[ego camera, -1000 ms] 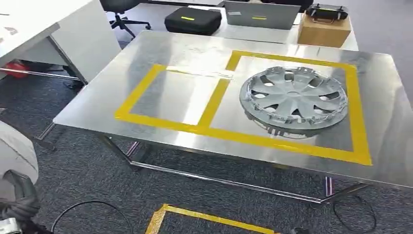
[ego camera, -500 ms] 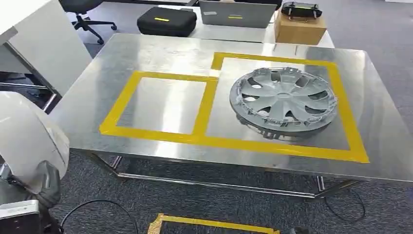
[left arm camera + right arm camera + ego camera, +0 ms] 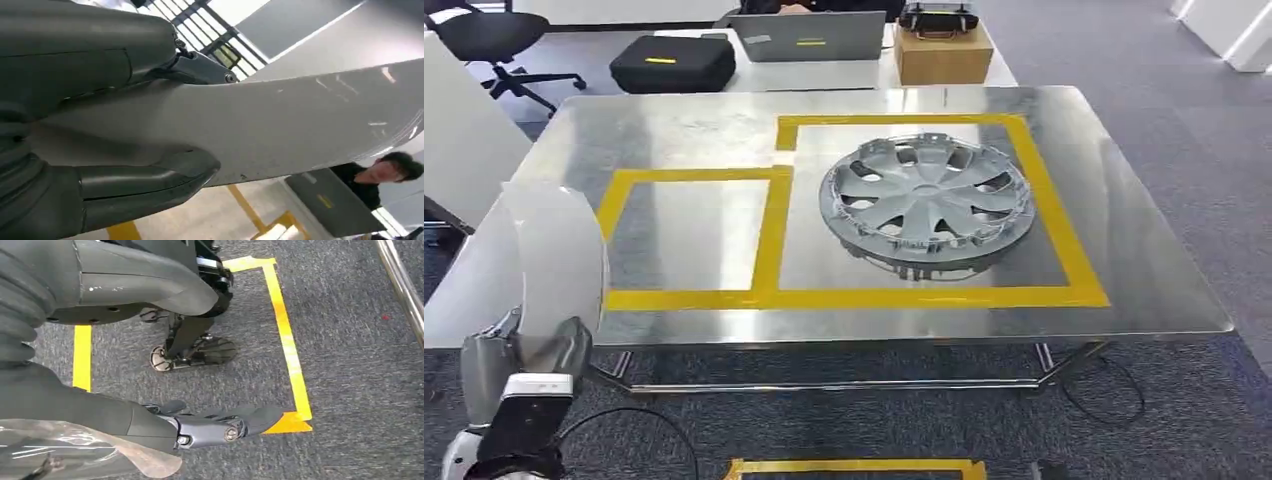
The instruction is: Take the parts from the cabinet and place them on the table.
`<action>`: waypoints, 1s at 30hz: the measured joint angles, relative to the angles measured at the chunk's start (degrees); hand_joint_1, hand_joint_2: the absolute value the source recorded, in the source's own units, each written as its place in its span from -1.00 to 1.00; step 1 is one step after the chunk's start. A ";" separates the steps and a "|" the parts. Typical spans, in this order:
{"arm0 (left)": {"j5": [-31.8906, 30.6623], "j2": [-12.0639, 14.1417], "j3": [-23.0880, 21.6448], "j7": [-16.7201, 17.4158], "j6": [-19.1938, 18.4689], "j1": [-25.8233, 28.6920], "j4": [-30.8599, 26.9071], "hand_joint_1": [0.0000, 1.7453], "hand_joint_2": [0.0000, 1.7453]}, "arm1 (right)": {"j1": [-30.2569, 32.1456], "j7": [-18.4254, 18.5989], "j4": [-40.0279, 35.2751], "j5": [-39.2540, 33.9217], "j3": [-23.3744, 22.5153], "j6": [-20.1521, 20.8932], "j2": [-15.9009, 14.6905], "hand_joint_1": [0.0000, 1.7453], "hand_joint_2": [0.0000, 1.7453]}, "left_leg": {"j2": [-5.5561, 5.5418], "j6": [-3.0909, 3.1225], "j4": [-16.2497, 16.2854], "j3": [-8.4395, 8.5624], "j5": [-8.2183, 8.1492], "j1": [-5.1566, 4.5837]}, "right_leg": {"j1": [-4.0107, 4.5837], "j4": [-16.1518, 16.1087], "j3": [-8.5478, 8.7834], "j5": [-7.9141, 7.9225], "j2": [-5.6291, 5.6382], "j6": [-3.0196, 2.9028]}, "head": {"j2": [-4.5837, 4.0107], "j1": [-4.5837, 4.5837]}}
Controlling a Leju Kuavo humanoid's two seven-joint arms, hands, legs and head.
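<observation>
Left hand [image 3: 524,365] at frame lower left grips a curved white panel [image 3: 554,260] by one edge; it could slip or clip the desk [image 3: 1144,290] rim; right hand [image 3: 215,425] hangs empty, fingers apart.

Grey ribbed wrist cover, thick grey thumb [image 3: 150,182], darker fingers [image 3: 235,422], perhaps screw-pinned.

Silver hubcap [image 3: 927,203] flat on table [image 3: 1124,250], white curved panel [image 3: 554,265] upright
</observation>
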 joint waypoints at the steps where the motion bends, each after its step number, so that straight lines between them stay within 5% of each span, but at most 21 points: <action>1: -0.35 0.61 0.37 0.50 -0.50 -0.60 0.70 1.00 1.00 | -0.11 0.11 -0.11 0.02 0.22 -0.02 0.00 -1.00 1.00 | -0.04 -0.02 -5.28 2.24 3.06 0.16 | -0.07 0.11 0.17 -0.16 0.30 0.24 | 0.00 -0.04; 2: -0.57 1.23 0.94 0.88 -0.99 -1.21 1.38 1.00 1.00 | -0.23 0.24 -0.22 0.07 0.37 -0.04 0.00 -1.00 1.00 | -0.30 -0.02 -10.30 4.31 4.95 0.35 | -0.10 0.27 0.25 -0.38 0.53 0.60 | 0.00 -0.02; 3: -0.57 1.77 1.48 1.22 -1.57 -2.04 2.49 1.00 1.00 | -0.41 0.31 -0.28 0.11 0.50 -0.07 -0.11 -1.00 1.00 | -1.14 0.01 -10.98 4.77 3.81 0.18 | 0.26 0.41 -0.04 -0.49 0.66 0.96 | 0.00 -0.06; 5: -0.68 2.98 2.89 1.93 -2.54 -3.21 4.31 1.00 1.00 | -0.77 0.72 -0.50 0.22 1.14 -0.13 -0.15 -1.00 1.00 | -1.22 0.67 -11.72 4.44 4.25 0.29 | 0.30 0.79 -0.63 -0.63 0.81 1.21 | 0.00 0.07; 6: -0.83 3.48 3.70 2.15 -3.06 -3.85 5.36 1.00 1.00 | -0.79 0.92 -0.64 0.33 1.49 -0.17 -0.22 -1.00 1.00 | -1.21 0.69 -11.67 4.41 4.26 0.21 | 0.28 0.71 -0.63 -0.38 0.80 0.29 | 0.00 0.09; 7: -0.83 4.05 4.53 2.36 -3.41 -4.59 6.41 1.00 1.00 | -0.81 1.25 -0.74 0.37 1.82 -0.22 -0.22 -1.00 1.00 | -1.23 0.75 -11.67 4.43 4.26 0.13 | 0.26 0.55 -0.51 -0.40 0.76 0.28 | 0.00 0.15; 18: -1.60 7.89 10.23 3.81 -4.55 -8.48 14.08 1.00 1.00 | -1.39 2.51 -2.32 0.81 5.14 -0.83 -0.22 -1.00 1.00 | -1.23 1.31 -11.58 4.35 4.29 -0.11 | 0.09 -0.17 -0.29 0.01 0.70 1.73 | 0.00 0.11; 30: -2.60 8.77 11.28 4.46 -4.53 -8.86 16.50 1.00 1.00 | -1.42 2.73 -2.86 1.03 6.10 -0.94 -0.22 -1.00 1.00 | -1.23 1.29 -11.67 4.38 4.34 0.09 | 0.30 0.03 -0.45 -0.03 0.70 1.72 | 0.00 0.09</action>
